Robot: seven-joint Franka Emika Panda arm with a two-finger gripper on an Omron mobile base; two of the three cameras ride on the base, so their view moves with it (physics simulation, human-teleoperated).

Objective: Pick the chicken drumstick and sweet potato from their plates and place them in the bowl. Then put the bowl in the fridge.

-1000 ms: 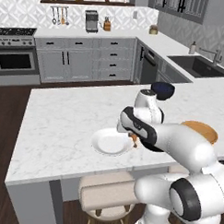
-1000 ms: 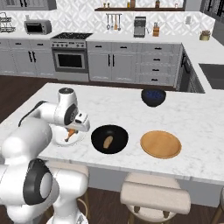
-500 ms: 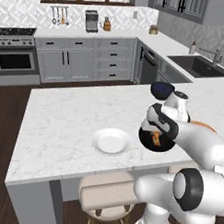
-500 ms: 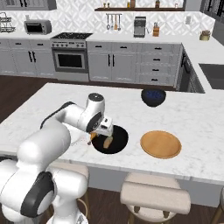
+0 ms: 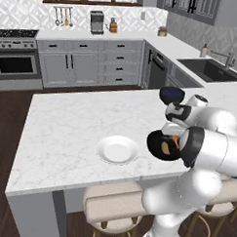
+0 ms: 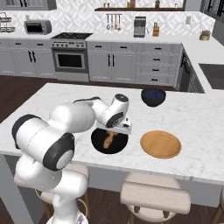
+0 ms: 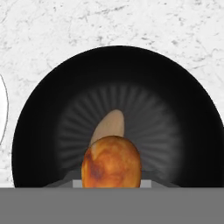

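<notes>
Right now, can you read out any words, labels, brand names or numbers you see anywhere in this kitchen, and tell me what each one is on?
No readable text anywhere.
Bowl, drumstick, white plate, orange plate: no markings.
Microwave, coffee machine, oven front: any panel markings too small to read.

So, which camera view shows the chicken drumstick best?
The hand view: the chicken drumstick hangs large in the gripper over the bowl. The right base view shows it small over the bowl; the left base view shows an orange bit beside the arm.
</notes>
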